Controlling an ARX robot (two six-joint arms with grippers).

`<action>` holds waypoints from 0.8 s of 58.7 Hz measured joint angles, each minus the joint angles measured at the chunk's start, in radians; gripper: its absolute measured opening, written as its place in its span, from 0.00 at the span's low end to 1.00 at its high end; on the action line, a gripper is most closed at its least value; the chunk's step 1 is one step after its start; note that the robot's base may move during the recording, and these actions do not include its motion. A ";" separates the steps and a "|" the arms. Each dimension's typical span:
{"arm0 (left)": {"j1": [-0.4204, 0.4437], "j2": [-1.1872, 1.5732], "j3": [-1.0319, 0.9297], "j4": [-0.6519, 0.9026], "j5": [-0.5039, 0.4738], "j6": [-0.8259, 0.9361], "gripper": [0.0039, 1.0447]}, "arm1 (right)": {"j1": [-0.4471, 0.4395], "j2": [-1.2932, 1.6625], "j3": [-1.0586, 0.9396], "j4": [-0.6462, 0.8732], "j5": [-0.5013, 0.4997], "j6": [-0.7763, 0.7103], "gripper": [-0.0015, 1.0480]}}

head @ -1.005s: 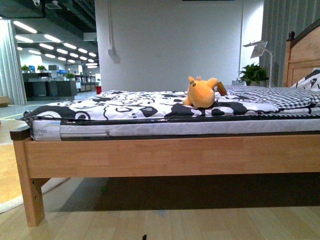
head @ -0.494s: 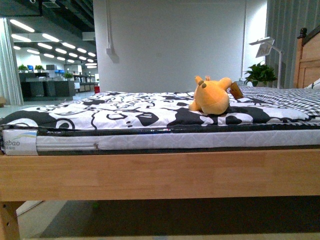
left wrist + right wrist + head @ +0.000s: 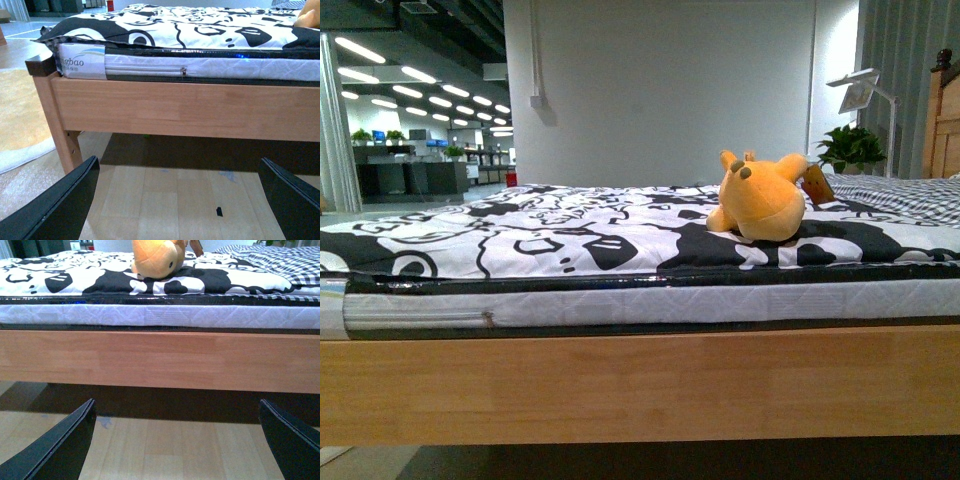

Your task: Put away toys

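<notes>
Pale wood flooring (image 3: 175, 195) lies nearest, and above it both grippers hang with nothing in them: the left gripper (image 3: 177, 162) has its fingers spread wide apart, and so does the right gripper (image 3: 176, 402). Beyond them runs the bed's wooden side rail (image 3: 640, 385), topped by a white mattress (image 3: 720, 300) under a black-and-white patterned cover (image 3: 520, 225). The orange-yellow plush toy (image 3: 765, 200) lies on that cover, set back from the near edge and toward the headboard (image 3: 945, 120) end. Behind it are a checked blanket (image 3: 910, 190), a potted plant (image 3: 850, 150), a lamp (image 3: 865, 90) and a white wall (image 3: 670, 90).
</notes>
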 joint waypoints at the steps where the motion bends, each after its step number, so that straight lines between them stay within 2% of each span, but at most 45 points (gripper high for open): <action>1: 0.000 0.000 0.000 0.000 0.000 0.000 0.94 | 0.000 0.000 0.000 0.000 0.000 0.000 0.94; 47: 0.000 0.000 0.000 0.000 0.000 0.000 0.94 | 0.000 0.000 0.000 0.000 0.000 0.000 0.94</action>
